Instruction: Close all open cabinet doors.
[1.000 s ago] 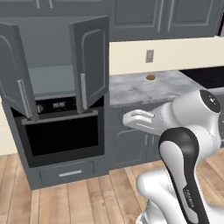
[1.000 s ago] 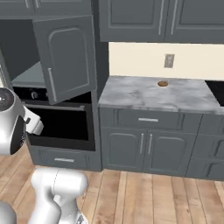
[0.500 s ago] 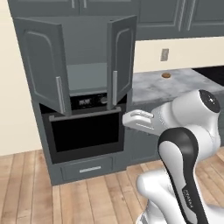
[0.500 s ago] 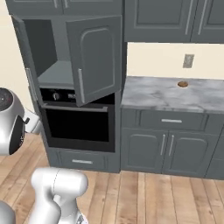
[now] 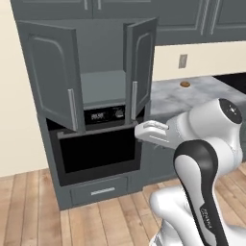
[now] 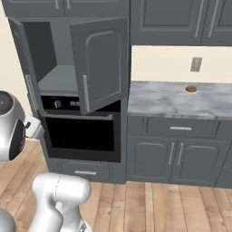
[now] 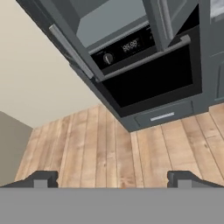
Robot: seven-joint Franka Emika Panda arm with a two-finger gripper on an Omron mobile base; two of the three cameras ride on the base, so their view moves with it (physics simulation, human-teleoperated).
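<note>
Two cabinet doors above the oven stand open. The left door (image 5: 53, 77) swings out toward me with its silver bar handle (image 5: 72, 108) at its inner edge. The right door (image 5: 139, 67) is about half open, and the right base view shows its front (image 6: 99, 63). In the hand view the left door's edge and handle (image 7: 70, 50) run diagonally at the top, with the right door (image 7: 170, 17) at the upper right. My gripper (image 5: 144, 130) hangs in front of the oven, below the right door and touching nothing. Its fingertips (image 7: 41, 179) stand wide apart, so it is open and empty.
A black glass oven (image 5: 98, 153) with a control panel sits under the open cabinet, over a low drawer (image 5: 103, 191). To the right runs a marble counter (image 6: 172, 102) with a small brown round thing (image 6: 190, 89). A beige wall (image 5: 14, 125) bounds the left, above wooden floor (image 7: 109, 148).
The whole picture has shifted: the base has driven, so the cabinet and oven now sit further right in both base views. Doors and gripper look unchanged.
</note>
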